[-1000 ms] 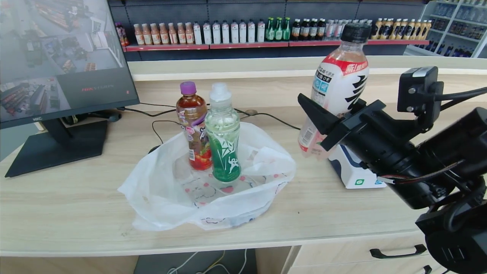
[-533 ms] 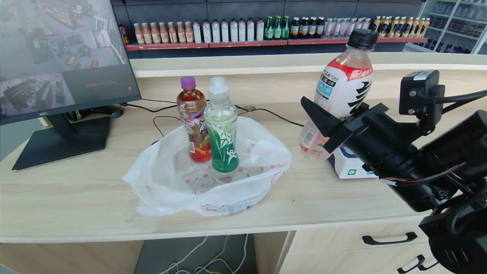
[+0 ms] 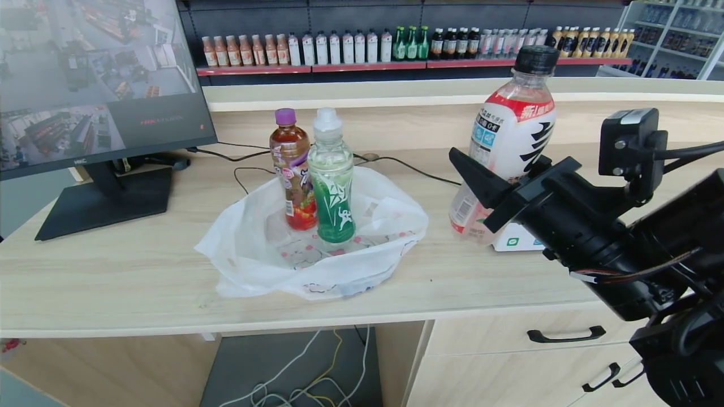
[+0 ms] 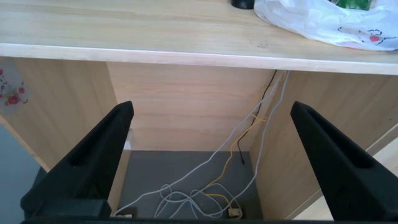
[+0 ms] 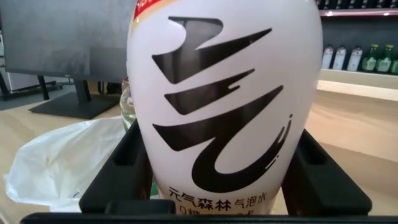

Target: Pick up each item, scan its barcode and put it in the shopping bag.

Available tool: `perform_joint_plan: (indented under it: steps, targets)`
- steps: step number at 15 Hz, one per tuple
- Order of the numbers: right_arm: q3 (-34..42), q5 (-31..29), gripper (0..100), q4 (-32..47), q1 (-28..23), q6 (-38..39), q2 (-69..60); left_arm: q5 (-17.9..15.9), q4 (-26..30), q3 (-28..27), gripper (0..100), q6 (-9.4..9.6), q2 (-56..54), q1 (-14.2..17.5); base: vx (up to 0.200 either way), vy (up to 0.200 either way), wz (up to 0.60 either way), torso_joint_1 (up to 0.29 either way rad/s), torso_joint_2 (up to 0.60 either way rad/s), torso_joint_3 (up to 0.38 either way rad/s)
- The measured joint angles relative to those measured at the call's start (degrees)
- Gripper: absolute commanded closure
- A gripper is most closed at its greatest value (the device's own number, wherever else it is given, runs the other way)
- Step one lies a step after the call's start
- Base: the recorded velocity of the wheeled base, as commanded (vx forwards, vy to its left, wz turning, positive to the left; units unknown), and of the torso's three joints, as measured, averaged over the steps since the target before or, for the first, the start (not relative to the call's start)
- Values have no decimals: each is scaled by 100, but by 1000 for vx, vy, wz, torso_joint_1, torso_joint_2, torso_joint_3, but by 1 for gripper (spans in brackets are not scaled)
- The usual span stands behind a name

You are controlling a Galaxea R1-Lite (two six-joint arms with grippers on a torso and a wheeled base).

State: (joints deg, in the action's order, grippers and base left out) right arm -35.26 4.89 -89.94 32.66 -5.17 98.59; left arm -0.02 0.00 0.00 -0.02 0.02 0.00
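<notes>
1. Wooden counter [image 3: 113, 282] in a shop, seen from the head view: a white bag [image 3: 243, 265] lies open on it, and a shelf [image 3: 362, 66] of drinks runs along the wall far behind the bag.
2. Inside the bag stand a brown bottle [image 3: 292, 169] with a purple cap and a green bottle [image 3: 332, 186] with a clear cap. Both are upright and close together, the green one nearer the bag's front.
3. To the right of the bag and apart from it, the right gripper [image 3: 503, 181] is clamped on a white bottle [image 3: 512, 135], which has a black cap and leans slightly.
4. A white scanner [image 3: 517, 244] sits on the counter right of the bag, just behind the white bottle's base.
5. A monitor [image 3: 96, 85] stands left of the bag and farther back.
6. In the left wrist view, the left gripper [image 4: 211, 162] has its fingers spread wide with nothing between them. It sits lower than the bag [image 4: 329, 22], about level with the counter's [image 4: 124, 25] front edge, facing loose cables [image 4: 205, 193] under the counter.
7. In the right wrist view, the right gripper [image 5: 224, 186] presses the white bottle [image 5: 224, 106] from both sides. The bag [image 5: 62, 165] lies beyond it, with the monitor [image 5: 62, 37] behind the bag.
</notes>
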Motion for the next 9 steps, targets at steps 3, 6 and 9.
perform_joint_plan:
  steps: [3, 6, 9]
  targets:
    - [15, 1, 100, 4, 5, 0, 0, 0, 0, 0, 0, -5, 0, 0, 0, 133, 0, 2, 2, 3]
    - [20, 1, 100, 4, 5, 0, -2, 2, 2, 0, 0, -5, 0, 0, 0, 200, 0, -1, 2, 4]
    - [22, -7, 100, 26, 6, 0, -10, 0, 2, 0, 0, -5, 0, -7, 0, 200, 0, 9, 6, 2]
